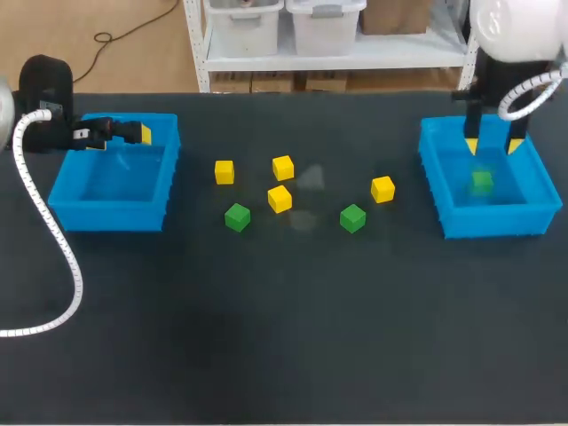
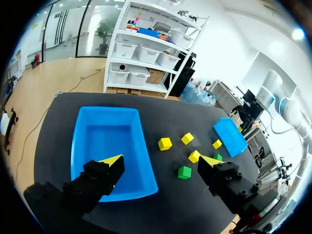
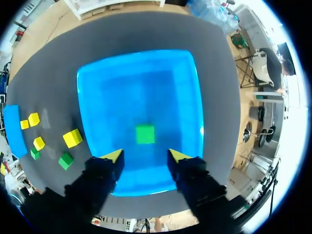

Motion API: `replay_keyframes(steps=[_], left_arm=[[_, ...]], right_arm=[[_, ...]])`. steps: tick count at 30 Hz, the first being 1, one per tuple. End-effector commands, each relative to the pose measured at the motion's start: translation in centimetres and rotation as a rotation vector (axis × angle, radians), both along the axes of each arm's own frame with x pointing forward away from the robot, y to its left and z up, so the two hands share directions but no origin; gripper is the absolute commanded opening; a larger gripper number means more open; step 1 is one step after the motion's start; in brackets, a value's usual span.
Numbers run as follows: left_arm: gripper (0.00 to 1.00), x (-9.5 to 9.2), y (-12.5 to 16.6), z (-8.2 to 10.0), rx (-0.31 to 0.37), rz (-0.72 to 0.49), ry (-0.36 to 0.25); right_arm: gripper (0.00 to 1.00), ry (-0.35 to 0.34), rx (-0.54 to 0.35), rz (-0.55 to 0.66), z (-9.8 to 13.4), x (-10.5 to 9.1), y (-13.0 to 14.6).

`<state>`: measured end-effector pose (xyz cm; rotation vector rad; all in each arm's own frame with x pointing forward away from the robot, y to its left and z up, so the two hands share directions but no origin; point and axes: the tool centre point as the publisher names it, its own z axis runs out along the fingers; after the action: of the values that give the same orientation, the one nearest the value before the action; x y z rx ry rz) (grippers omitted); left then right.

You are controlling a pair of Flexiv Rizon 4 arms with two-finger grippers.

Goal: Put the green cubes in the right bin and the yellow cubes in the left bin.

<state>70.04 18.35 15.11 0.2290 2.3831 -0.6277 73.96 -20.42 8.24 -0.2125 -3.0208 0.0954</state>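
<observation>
The right gripper [image 1: 493, 145] hung just above the right bin [image 1: 497, 222], its fingers spread apart and holding nothing. Below them, one green cube [image 3: 145, 134] lay on the bin's floor near the middle, touching neither finger. On the far side of the desk [image 1: 266, 311], the left gripper [image 2: 162, 161] hovered over the left bin [image 1: 106, 216], near its far rim, with its fingers wide open and empty. I saw no cube in that bin. Between the two bins, six cubes sat loose on the desk. Four yellow cubes [image 1: 224, 171] [image 1: 283, 167] [image 1: 280, 198] [image 1: 382, 188] lay scattered across the middle. Two green cubes [image 1: 237, 216] [image 1: 352, 217] sat nearer the desk's front edge, well apart from each other.
</observation>
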Motion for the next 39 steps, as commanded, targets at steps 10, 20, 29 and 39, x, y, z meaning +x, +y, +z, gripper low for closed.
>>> replay_keyframes(steps=[10,20,29,39], left_arm=[[1.00,-0.1,0.1,-0.1,-0.007,-0.003,-0.006],[1.00,-0.1,0.1,-0.1,-0.007,-0.003,-0.006],[1.00,-0.1,0.1,-0.1,-0.007,-0.003,-0.006],[1.00,-0.1,0.1,-0.1,-0.007,-0.003,-0.006]], right_arm=[[1.00,-0.451,0.020,0.387,3.2,2.6,12.2],[1.00,-0.443,0.133,0.813,5.0,-0.3,25.0],[1.00,-0.418,0.209,1.043,6.0,-4.2,30.9],[1.00,-0.320,0.243,1.201,1.9,-6.8,34.4]])
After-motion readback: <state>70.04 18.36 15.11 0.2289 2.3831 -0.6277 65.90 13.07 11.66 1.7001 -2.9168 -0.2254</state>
